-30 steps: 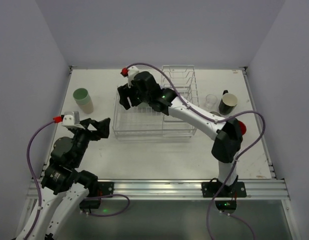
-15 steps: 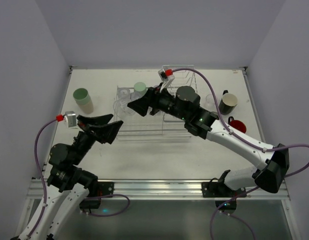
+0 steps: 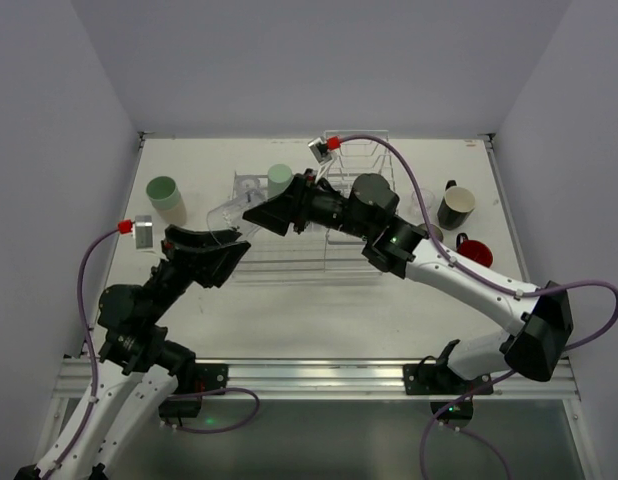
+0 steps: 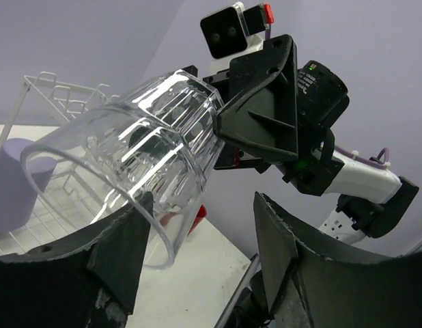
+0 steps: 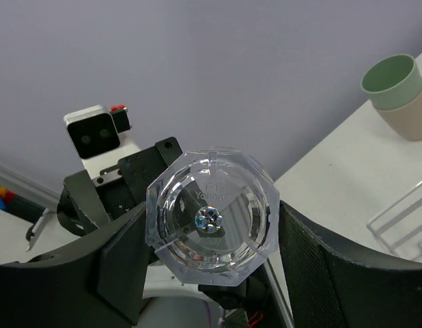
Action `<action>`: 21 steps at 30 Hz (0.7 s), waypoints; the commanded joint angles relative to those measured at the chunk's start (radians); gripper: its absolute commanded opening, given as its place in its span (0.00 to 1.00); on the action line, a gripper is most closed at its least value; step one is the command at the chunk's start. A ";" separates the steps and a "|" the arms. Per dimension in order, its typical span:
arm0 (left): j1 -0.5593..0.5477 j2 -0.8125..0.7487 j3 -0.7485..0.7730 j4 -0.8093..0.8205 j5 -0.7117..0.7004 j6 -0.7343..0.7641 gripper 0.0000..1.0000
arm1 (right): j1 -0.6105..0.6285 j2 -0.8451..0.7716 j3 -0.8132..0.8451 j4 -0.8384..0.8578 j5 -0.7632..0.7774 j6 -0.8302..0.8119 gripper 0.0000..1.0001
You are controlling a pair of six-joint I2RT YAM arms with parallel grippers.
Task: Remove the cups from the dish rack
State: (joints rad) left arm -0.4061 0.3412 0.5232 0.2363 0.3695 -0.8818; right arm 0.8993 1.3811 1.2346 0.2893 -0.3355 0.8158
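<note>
Pinching anything, right gripper (image 3: 251, 217)?

Clamped on the base of a clear glass (image 3: 224, 212). Held on its side in the air, mouth turned toward the left arm, above the near-left corner of the dish rack (image 3: 309, 262).

And a second ago?

Pointed down into the low basket section of the rack. Half a second ago already swung out with the glass. Since then carried a little farther toward the left edge of the surface (image 3: 319, 320).

Left gripper (image 4: 201, 205)?

Spread wide, one finger inside the glass mouth, the other outside. Touching the rim or not, impossible to tell. Raised and brought closer to the glass than half a second ago.

Left in the rack?

Pale green cup (image 3: 280, 178) and second clear glass (image 3: 251, 187) at the far-left end of the basket. Hidden under the right arm a second ago, uncovered since. Lavender cup (image 4: 9, 184) among the wires too, caught by the left wrist camera.

Out on the surface?

Green-in-beige stack (image 3: 166, 200) near the far-left corner. Black mug (image 3: 455, 207) and red mug (image 3: 475, 250) by the right edge. Same places as before.
</note>
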 commanded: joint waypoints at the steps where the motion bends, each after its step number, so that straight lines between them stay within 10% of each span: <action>1: 0.007 0.030 0.032 0.084 0.031 -0.019 0.63 | 0.015 0.013 -0.010 0.111 -0.049 0.051 0.13; 6: 0.007 0.032 0.037 0.095 -0.020 0.009 0.22 | 0.023 -0.002 -0.053 0.143 -0.033 0.057 0.14; 8: 0.007 0.025 0.061 0.020 -0.090 0.042 0.00 | 0.021 -0.016 -0.066 0.143 -0.019 0.045 0.37; 15: 0.007 0.082 0.211 -0.324 -0.303 0.246 0.00 | 0.021 -0.063 -0.083 0.025 0.079 -0.006 0.95; 21: 0.007 0.280 0.431 -0.626 -0.564 0.420 0.00 | 0.021 -0.111 -0.129 -0.087 0.179 -0.089 0.99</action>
State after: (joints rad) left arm -0.4057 0.5541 0.8696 -0.1986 -0.0105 -0.6094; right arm 0.9173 1.3155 1.1294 0.2703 -0.2520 0.8017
